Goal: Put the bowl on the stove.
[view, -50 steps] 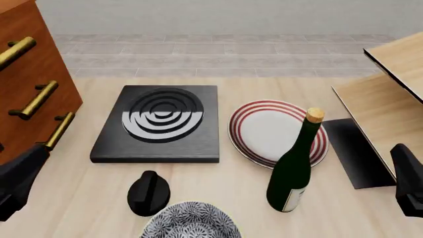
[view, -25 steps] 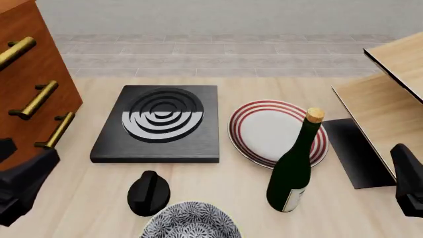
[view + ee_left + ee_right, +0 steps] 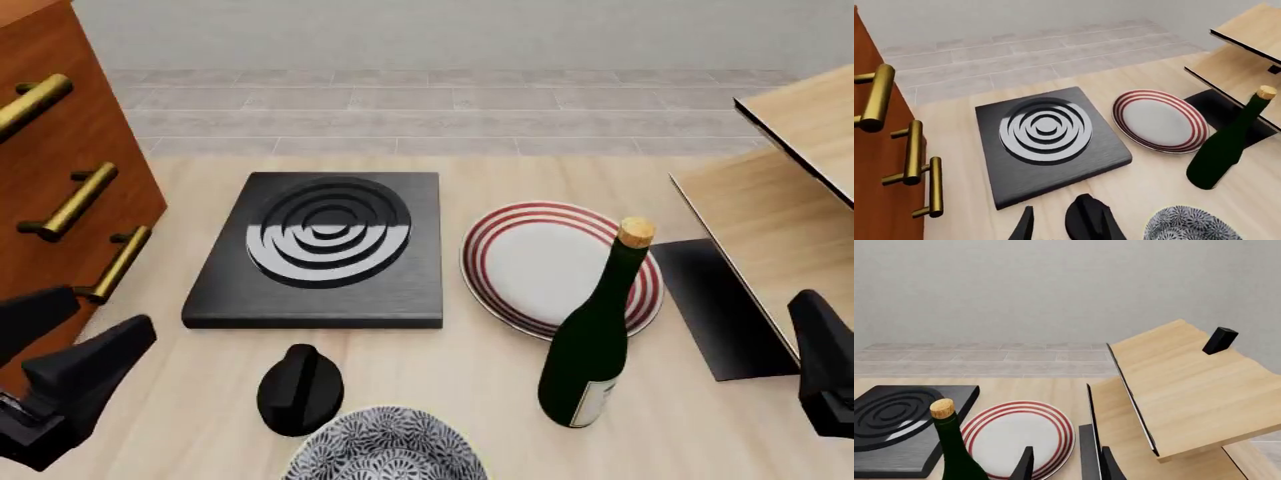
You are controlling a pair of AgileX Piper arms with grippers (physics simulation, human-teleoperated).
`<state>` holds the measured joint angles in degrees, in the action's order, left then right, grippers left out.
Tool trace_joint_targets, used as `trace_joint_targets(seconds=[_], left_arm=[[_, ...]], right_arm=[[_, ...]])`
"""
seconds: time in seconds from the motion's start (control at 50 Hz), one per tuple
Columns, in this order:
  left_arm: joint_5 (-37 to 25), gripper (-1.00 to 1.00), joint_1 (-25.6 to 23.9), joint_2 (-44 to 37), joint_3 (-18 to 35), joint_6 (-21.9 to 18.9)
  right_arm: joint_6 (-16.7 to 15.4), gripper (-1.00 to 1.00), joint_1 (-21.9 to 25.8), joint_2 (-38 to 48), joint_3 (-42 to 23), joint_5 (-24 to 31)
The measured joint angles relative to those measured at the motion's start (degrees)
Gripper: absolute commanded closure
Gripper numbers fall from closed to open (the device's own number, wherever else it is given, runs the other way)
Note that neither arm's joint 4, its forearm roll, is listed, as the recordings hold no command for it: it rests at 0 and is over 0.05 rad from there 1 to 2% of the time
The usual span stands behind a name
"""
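So, front view, going left to right. Far left edge is a reddish-brown wooden cabinet (image 3: 60, 150) with three brass handles (image 3: 74, 200) running down its face. Below it, in the lower-left corner, the left gripper (image 3: 60, 350) pokes in, dark and blocky, with its two fingers spread apart and nothing between them, hovering above the table (image 3: 160, 400).

Next is the stove (image 3: 327, 250), a square black slab sitting left of centre with its glossy ring burner toward the top of the slab. Nothing is on it. Below it, near the bottom edge, there's a small black knob (image 3: 299, 390) lying on the table, and just right of that, touching or nearly touching (hard to say), is the bowl (image 3: 384, 447), blue-and-white floral, cut off by the bottom of the frame. So the bowl is at bottom centre, well apart from the stove.

Right of centre is the white plate (image 3: 547, 262) with red rings, flat on the table, and a dark green bottle (image 3: 594, 340) with a cork standing upright in front of it, overlapping its lower edge. Far right is a light wooden shelf unit (image 3: 787, 170). The right gripper (image 3: 827, 365) sits at the lower-right edge; in the right wrist view its fingers (image 3: 1026, 465) stand apart, holding nothing.
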<state>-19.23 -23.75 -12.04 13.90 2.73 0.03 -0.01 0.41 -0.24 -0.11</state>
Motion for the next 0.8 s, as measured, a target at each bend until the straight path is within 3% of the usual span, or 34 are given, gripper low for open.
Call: trace_joint_targets(seconds=[0.42,0.8], left_arm=[[7.0,-1.00,-6.3,-7.4,-1.8,2.8],[9.7,-1.00,-8.5,-10.7,-2.3,1.9]], right_arm=[[0.0,-1.00,0.0,0.0,0.0,0.0],[0.0,-1.00,0.0,0.0,0.0,0.0]])
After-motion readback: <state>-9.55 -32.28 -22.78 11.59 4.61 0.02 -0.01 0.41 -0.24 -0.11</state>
